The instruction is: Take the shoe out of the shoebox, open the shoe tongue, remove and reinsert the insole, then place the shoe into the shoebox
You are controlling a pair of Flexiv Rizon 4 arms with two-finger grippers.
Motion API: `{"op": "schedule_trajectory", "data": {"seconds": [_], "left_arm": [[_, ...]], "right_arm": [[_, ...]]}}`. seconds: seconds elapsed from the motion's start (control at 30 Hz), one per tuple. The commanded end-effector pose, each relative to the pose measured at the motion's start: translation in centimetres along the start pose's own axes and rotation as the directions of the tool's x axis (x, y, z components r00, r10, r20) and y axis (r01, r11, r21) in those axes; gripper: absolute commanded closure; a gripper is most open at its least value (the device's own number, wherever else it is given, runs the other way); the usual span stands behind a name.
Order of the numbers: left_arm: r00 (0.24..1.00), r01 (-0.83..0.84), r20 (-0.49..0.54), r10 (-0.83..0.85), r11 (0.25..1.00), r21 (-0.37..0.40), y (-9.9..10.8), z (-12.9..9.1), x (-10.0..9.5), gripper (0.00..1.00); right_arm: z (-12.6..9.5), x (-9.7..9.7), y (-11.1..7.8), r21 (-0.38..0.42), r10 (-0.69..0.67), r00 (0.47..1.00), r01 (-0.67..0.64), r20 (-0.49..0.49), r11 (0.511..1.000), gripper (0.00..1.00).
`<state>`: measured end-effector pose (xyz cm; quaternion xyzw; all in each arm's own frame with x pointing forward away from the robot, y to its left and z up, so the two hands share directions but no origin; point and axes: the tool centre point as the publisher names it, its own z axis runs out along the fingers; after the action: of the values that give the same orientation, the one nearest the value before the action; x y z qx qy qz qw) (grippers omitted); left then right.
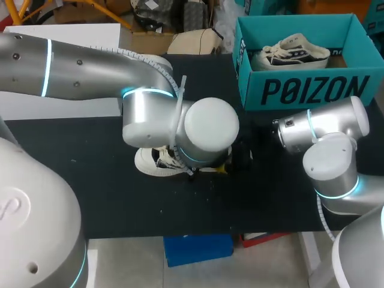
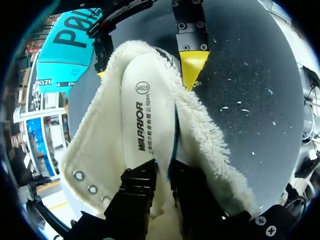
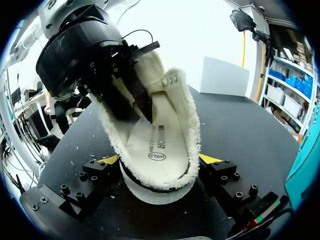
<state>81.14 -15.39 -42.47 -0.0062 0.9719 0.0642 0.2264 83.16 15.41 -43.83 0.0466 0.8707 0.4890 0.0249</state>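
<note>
Presently the shoe [image 1: 147, 163] lies on the black table [image 1: 90, 186], near the middle and well apart from the shoebox [image 1: 312, 90]. The head view shows only its white toe end, because the wrist of the left arm [image 1: 90, 66] hangs directly above it.

Right gripper [image 3: 159, 161]: clenched on the shoe. One yellow fingertip [image 3: 210, 159] presses each side of the sole, and the shoe lies between them, flat on the table. The right arm [image 1: 324, 129] comes in low across the table from the right side.

Left gripper [image 2: 162, 172]: its black fingers reach down into the mouth of the shoe. They are partly open over the near end of the insole [image 2: 142, 115], not yet closed on it. The yellow tips of this gripper cannot be seen.

The insole is pale, printed side up, and lies along the inside of the shoe. Whether it is fully seated or partly lifted cannot be told. Fleece lining [image 2: 100, 145] is spread wide on both sides of it, and the opening is folded back. Metal eyelets [image 2: 79, 176] show on one flap, just beside the left fingers.

The shoebox is teal, open at the top, and stands at the far right of the table. A second shoe [image 1: 291, 53], white with dark laces, lies inside it.
</note>
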Motion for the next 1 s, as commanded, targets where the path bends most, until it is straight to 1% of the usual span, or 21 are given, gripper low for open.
{"op": "schedule_trajectory", "data": {"seconds": [0.03,0.07,0.1,0.13,0.3,0.37,0.43,0.5,0.53,0.6,0.77,0.83,0.87,1.0], "left_arm": [[0.998,0.004,0.057,-0.006,0.999,0.034,2.1,3.8,0.7,0.85],[0.999,0.006,0.051,-0.008,0.999,0.043,2.0,3.9,0.6,0.86],[0.999,0.005,0.045,-0.007,0.999,0.047,2.0,4.0,0.6,0.91],[0.999,0.001,0.038,-0.003,0.999,0.053,1.9,4.1,0.6,1.0],[0.999,-0.015,-0.027,0.017,0.998,0.066,1.5,3.9,0.4,1.0],[0.996,-0.038,-0.083,0.044,0.996,0.077,1.2,3.7,0.4,1.0],[0.984,-0.057,-0.161,0.076,0.991,0.117,0.9,3.3,0.6,1.0],[0.974,-0.074,-0.204,0.102,0.987,0.143,0.7,2.9,0.7,1.0],[0.962,-0.075,-0.248,0.115,0.984,0.164,0.5,2.6,0.7,1.0],[0.954,-0.08,-0.269,0.13,0.979,0.189,0.4,1.7,0.7,1.0],[0.919,-0.071,-0.359,0.164,0.964,0.258,-0.4,-0.1,0.8,1.0],[0.912,-0.071,-0.373,0.168,0.963,0.262,-0.6,-0.7,0.9,1.0],[0.905,-0.061,-0.389,0.172,0.958,0.28,-0.6,-1.0,0.9,1.0],[0.892,-0.038,-0.42,0.165,0.955,0.295,-0.5,-1.8,0.7,1.0]], "right_arm": [[-0.2,-0.2,-0.4,0.002,0.003,1.0,-0.003,0.002,1.0,1.0],[-0.2,-0.2,-0.4,0.002,0.003,1.0,-0.003,0.002,1.0,1.0],[-0.2,-0.2,-0.4,0.002,0.003,1.0,-0.003,0.002,1.0,1.0],[-0.2,-0.2,-0.4,0.002,0.003,1.0,-0.003,0.002,1.0,1.0],[-0.2,-0.2,-0.4,0.002,0.003,1.0,-0.003,0.002,1.0,1.0],[-0.2,-0.2,-0.4,0.002,0.003,1.0,-0.003,0.002,1.0,1.0],[-0.2,-0.2,-0.4,0.002,0.003,1.0,-0.003,0.002,1.0,1.0],[-0.2,-0.2,-0.4,0.002,0.003,1.0,-0.003,0.002,1.0,1.0],[-0.2,-0.2,-0.4,0.002,0.003,1.0,-0.003,0.002,1.0,1.0],[-0.2,-0.2,-0.4,0.002,0.003,1.0,-0.003,0.002,1.0,1.0],[-0.2,-0.2,-0.4,0.002,0.003,1.0,-0.003,0.002,1.0,1.0],[-0.2,-0.2,-0.4,0.002,0.003,1.0,-0.003,0.002,1.0,1.0],[-0.2,-0.2,-0.4,0.002,0.003,1.0,-0.003,0.002,1.0,1.0],[-0.2,-0.2,-0.4,0.002,0.003,1.0,-0.003,0.002,1.0,1.0]]}}
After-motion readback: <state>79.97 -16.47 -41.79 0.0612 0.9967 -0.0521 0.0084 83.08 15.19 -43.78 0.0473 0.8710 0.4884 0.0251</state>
